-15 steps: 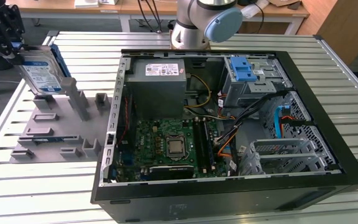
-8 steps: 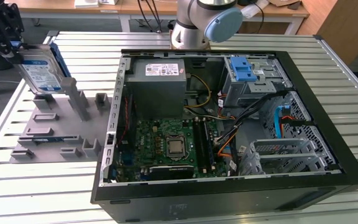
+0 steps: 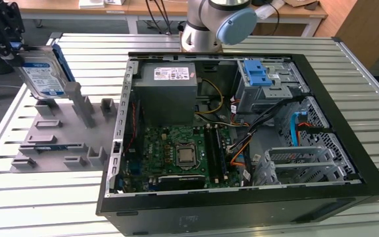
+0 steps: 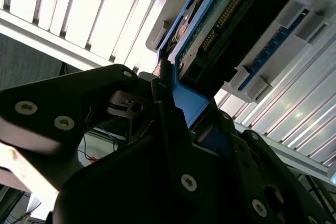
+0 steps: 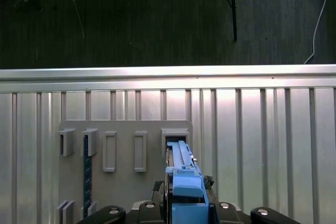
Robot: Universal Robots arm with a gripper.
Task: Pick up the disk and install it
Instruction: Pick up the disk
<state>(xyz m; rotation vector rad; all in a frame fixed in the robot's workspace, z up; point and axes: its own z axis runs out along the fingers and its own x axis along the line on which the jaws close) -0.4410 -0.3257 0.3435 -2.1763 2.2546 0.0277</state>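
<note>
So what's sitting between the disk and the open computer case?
In the exterior view, the grey fixture's upright posts and bare slatted table lie between disk and case.

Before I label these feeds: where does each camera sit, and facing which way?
Exterior view: off the arm, looking down on the open black computer case, grey fixture and robot arm.
First wrist view: on the arm, looking down past the black claw at the fixture.
Second wrist view: on the arm, looking along the claw at the silver metal disk with blue plastic rail.
All share claw and disk.
</note>
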